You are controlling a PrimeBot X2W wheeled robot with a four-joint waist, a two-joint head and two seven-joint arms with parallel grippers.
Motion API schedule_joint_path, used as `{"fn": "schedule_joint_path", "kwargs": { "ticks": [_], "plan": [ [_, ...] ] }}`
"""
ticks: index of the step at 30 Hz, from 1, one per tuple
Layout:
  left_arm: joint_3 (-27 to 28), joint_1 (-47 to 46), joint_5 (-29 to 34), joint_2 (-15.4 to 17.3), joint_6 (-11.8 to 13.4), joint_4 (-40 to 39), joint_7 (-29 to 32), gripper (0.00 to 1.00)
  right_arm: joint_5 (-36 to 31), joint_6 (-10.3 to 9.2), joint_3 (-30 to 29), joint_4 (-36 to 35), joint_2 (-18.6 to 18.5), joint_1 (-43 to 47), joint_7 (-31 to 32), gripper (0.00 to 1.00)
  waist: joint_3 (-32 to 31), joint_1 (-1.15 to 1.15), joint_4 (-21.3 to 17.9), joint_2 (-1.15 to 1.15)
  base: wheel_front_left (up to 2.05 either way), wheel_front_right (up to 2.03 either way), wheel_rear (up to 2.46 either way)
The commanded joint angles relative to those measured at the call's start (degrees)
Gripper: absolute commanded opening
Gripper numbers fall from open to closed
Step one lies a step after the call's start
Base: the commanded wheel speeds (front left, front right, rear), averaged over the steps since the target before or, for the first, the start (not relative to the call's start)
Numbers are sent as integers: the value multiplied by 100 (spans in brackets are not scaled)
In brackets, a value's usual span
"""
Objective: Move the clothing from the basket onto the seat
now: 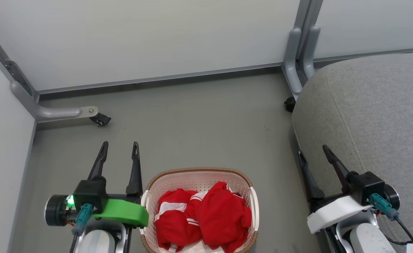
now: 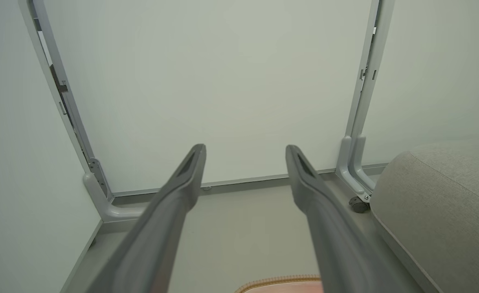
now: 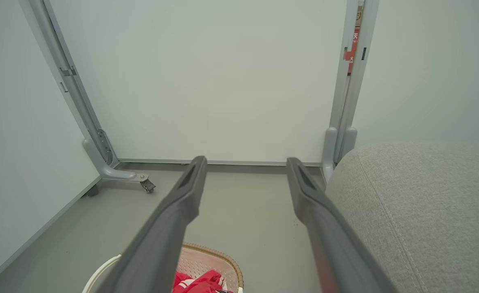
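The left claw (image 1: 119,146) is wide open and holds nothing. The right claw (image 1: 312,151) is wide open and empty too. Between them the basket (image 1: 199,170) sits on the floor (image 1: 192,119), with the red clothing (image 1: 203,219) piled inside. The grey seat (image 1: 375,116) is right by the right claw.

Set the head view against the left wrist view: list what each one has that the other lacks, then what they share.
Head view, of the two: the red clothing heaped in the basket, and the right end effector, open, at the edge of the seat. Left wrist view, of the two: the upper stretch of the partition posts. Shared: the left end effector, open and empty, the basket's woven rim, the seat's rounded corner, and the grey floor.
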Motion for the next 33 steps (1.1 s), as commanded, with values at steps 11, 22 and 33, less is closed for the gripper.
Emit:
{"fn": "schedule_joint_path", "kwargs": {
  "ticks": [11,22,33],
  "plan": [
    [-72,-567,224,38,-323,397,-15,100,86,-2,172,-157,-28,-465,-27,100,693,0,-434,0,0,0,0],
    [-234,-1265,422,126,-549,927,-15,100,178,-2,383,-470,-26,-1089,-27,100,1750,0,-960,0,0,0,0],
    [-636,-2107,669,401,-727,1736,-15,100,387,-2,513,-757,-23,-1721,-22,100,2832,0,-1524,0,0,0,0]
  ]
}}
